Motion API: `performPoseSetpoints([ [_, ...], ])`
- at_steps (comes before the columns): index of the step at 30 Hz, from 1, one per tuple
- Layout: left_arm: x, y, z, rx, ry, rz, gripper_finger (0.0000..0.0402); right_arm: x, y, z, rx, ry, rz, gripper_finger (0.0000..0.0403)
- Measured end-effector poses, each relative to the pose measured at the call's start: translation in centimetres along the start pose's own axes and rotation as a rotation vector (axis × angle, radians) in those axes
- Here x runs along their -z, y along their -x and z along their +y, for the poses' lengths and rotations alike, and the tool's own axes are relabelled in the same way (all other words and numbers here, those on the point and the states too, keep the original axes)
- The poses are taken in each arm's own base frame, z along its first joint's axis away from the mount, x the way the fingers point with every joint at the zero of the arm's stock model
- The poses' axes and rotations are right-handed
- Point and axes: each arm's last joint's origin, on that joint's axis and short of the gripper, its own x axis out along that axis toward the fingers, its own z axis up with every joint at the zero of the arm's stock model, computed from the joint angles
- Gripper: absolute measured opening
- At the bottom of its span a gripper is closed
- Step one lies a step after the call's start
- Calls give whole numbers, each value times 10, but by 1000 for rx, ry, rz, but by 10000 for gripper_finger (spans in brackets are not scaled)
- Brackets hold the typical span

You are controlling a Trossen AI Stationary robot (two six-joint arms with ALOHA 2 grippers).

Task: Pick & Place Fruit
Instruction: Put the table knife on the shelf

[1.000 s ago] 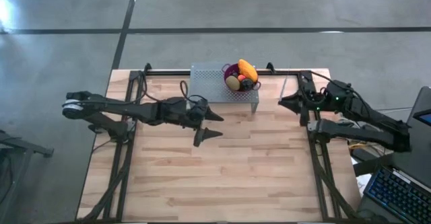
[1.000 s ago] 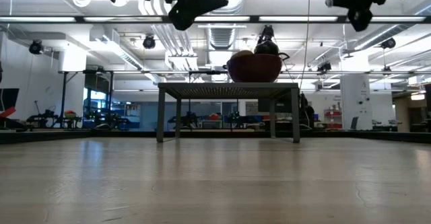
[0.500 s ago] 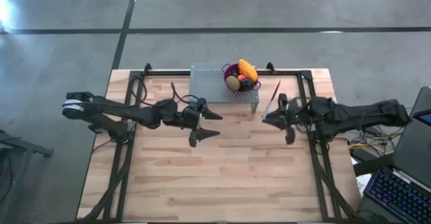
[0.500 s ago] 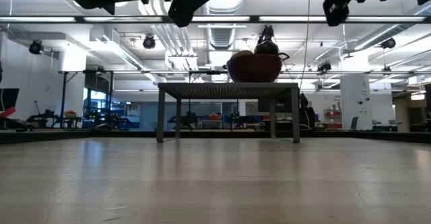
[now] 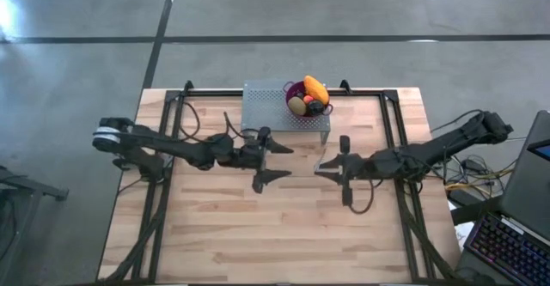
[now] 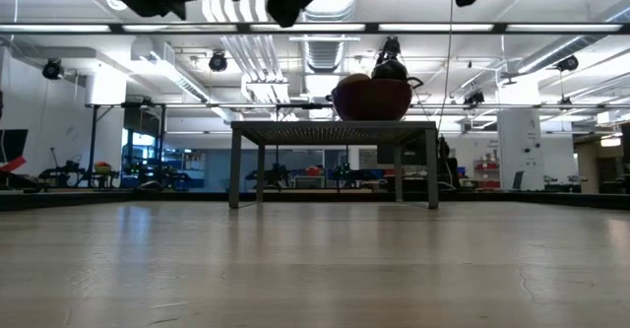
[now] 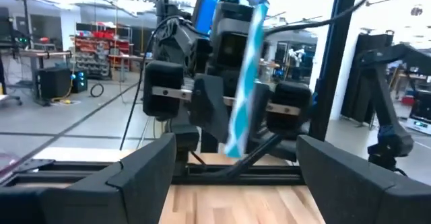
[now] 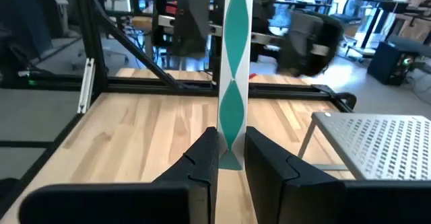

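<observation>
Above the middle of the pale wooden plank table (image 5: 284, 234), the two grippers are facing each other nose to nose. The right gripper (image 5: 320, 167) is pinching the lower end of a thin, flat teal-and-white patterned strip (image 8: 232, 83) that stands upright between its closed fingers. The left gripper (image 5: 289, 161) is hanging just short of it, spread wide and empty.

The small toy-like fruits (image 5: 309, 97) are sitting heaped in a purple bowl (image 5: 290, 89) on a grey perforated metal riser (image 5: 266, 107) at the table's far edge, well apart from both grippers.

This is probably a handover of the strip, though its purpose is hard to judge. Done well, the left gripper would be:
- coming in level, with the strip centred between its fingers, as the left wrist view roughly shows;
- closing on the free upper part, clear of the right fingers;
- gripping the flat faces, not the thin edges, so the strip is not twisting.

The right gripper should be letting go only once the other is gripping firmly.

The tabletop is lying bare apart from the riser, with black metal rails framing it. Beyond it, a polished grey concrete floor is showing, and a bright workshop with ceiling strip lights and other equipment stands.
</observation>
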Motion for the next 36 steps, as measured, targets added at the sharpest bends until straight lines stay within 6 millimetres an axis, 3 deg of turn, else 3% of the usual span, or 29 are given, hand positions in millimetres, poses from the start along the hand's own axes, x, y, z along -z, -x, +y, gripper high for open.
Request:
performPoseSetpoints([
  [11,-8,-33,-2,24,-91,3,312,-8,-16,10,16,17,22,52],
  [25,-9,-66,-4,79,-101,15,312,-10,-14,9,42,33,7,52],
  [32,-15,-71,-7,85,-96,40,306,-8,-14,9,62,40,22,50],
  [36,-16,-71,-9,92,-79,45,276,-8,-14,9,62,40,22,53],
])
